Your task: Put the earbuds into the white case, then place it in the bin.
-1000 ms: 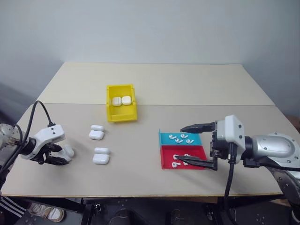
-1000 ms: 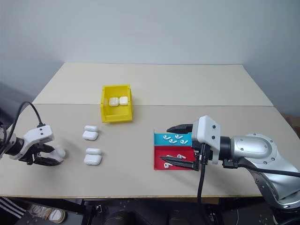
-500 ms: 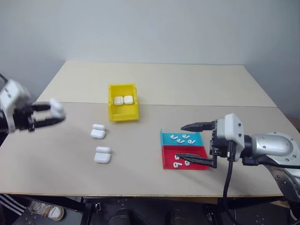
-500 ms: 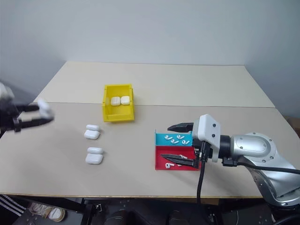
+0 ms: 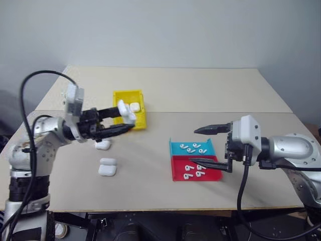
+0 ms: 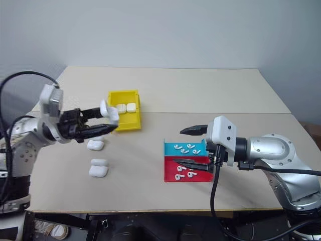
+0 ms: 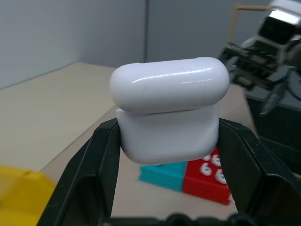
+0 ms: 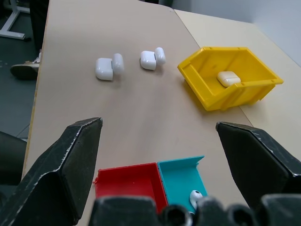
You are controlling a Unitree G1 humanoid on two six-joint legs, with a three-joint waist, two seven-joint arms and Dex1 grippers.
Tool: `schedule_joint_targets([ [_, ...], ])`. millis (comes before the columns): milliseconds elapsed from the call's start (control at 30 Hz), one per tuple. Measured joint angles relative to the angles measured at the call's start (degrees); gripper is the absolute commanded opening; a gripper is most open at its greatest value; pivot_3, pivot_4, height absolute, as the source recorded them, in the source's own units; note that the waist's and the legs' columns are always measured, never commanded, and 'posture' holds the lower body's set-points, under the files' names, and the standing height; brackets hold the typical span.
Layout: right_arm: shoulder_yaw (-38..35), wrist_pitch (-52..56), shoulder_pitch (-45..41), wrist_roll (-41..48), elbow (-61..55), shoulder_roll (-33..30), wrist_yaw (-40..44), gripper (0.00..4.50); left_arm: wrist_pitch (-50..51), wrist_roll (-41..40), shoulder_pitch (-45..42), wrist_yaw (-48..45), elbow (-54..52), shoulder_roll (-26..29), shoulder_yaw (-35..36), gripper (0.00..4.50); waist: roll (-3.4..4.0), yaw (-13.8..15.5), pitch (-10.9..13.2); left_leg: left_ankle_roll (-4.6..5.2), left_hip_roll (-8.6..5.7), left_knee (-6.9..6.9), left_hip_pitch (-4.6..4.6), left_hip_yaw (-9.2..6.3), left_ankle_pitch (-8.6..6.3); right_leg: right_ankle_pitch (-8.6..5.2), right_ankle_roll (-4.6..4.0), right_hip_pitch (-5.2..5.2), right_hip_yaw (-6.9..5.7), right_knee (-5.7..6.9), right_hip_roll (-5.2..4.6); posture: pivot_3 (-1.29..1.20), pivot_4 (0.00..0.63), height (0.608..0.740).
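Swinging up from the table's near left edge, the left gripper point(image 5: 122, 118) now carries the white case point(image 7: 169, 109) level toward the middle, fingers clamped on its lower sides; glossy and light, it looks slippery. Right gripper point(image 5: 208, 146) hovers wide apart over the earbuds point(image 5: 193, 147)

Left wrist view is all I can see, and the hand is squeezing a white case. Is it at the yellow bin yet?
Observer: Nearly. The left hand holds the white case raised off the table, close to the bin's left side.
Operator: Is anything in the bin?
Observer: Yes, two closed cases lie inside.
Operator: What's the other hand doing?
Observer: The right hand hangs open over the teal tray and red tray, where the earbuds lie.
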Motion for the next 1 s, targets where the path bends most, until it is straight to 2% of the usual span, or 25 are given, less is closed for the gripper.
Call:
schedule_joint_targets([
  [100,1.2,-0.7,0.2,-1.8,0.5,-1.1,1.2,4.50,-4.0,0.3,1.3,-4.1,-2.8,-0.8,-2.7,2.79,0.01,0.0,0.0,0.00,0.00,0.00,0.02,0.02,0.00,0.00,0.00,0.00,0.03,-0.01,0.00,0.00,0.150,0.740],
  [267,5.1,-0.5,-0.7,-7.8,0.9,-7.2,3.6,4.50,-6.0,-0.4,4.7,-7.2,-5.0,-2.3,-4.6,2.79,0.01,0.0,0.0,0.00,0.01,0.03,0.05,0.00,0.00,0.00,0.00,0.02,0.04,0.00,0.01,0.00,0.150,0.740],
  [367,8.4,1.9,-4.9,-8.6,0.7,-8.3,4.7,3.92,-6.4,-0.4,5.6,-7.5,-5.4,-4.0,-6.7,2.79,0.01,-0.1,0.0,0.00,0.01,0.03,0.06,-0.01,0.00,-0.01,0.00,0.02,0.05,0.01,0.01,0.00,0.150,0.740],
  [467,12.5,6.4,-9.7,-9.9,0.1,-9.2,5.4,2.96,-6.7,-0.4,5.9,-7.4,-5.6,-6.4,-8.9,2.79,0.01,0.0,0.0,0.01,0.03,0.03,0.03,-0.03,0.00,-0.01,-0.01,0.01,0.04,-0.02,0.03,0.00,0.150,0.740],
  [633,24.0,16.9,-15.5,-14.6,-2.9,-9.3,5.0,2.96,-7.7,-0.2,6.4,-5.4,-6.2,-8.5,-10.6,2.79,0.01,0.0,0.0,0.01,0.02,0.06,-0.04,-0.05,0.00,0.00,-0.01,-0.06,0.05,-0.01,0.03,0.00,0.150,0.740],
  [833,37.3,20.9,-22.8,-22.7,-3.1,-10.1,9.1,2.96,-8.7,0.4,10.9,-4.1,-7.7,-8.3,-10.6,2.79,0.02,-0.3,0.0,0.02,0.04,0.08,-0.03,-0.06,-0.01,-0.01,-0.02,-0.07,0.04,-0.01,0.03,0.00,0.150,0.740],
  [1000,47.9,26.6,-29.9,-29.9,0.4,-4.2,10.1,2.96,-9.6,1.6,11.8,-2.2,-9.1,-8.5,-10.9,2.79,0.03,-0.4,0.0,0.02,0.05,0.08,-0.04,-0.07,-0.01,-0.01,-0.03,-0.08,0.04,0.00,0.04,0.00,0.150,0.740],
])
